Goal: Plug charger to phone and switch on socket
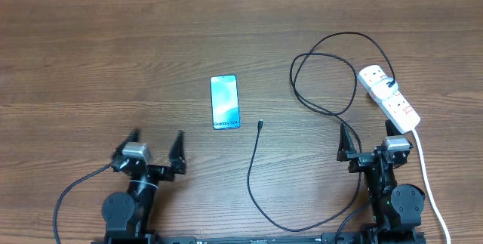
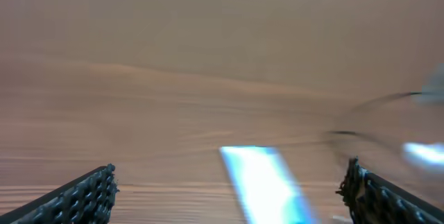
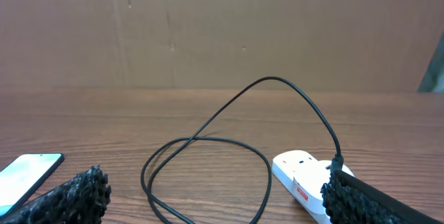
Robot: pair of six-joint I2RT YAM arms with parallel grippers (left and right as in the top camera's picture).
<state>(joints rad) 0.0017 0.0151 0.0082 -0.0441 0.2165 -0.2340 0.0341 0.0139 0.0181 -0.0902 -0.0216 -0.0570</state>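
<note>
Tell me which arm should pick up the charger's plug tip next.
Right, probably. The plug tip lies about midway between both open grippers, but the left gripper faces the phone and could steady it, while the charger runs past the right gripper.

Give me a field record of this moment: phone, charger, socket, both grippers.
phone: flat on the table, screen lit, nothing plugged in
charger: looped beside the socket, one end at the socket
plug tip: free on the table, right of the phone, apart from it
socket: right side of the table; switch state unreadable
left gripper: open, empty
right gripper: open, empty
</note>
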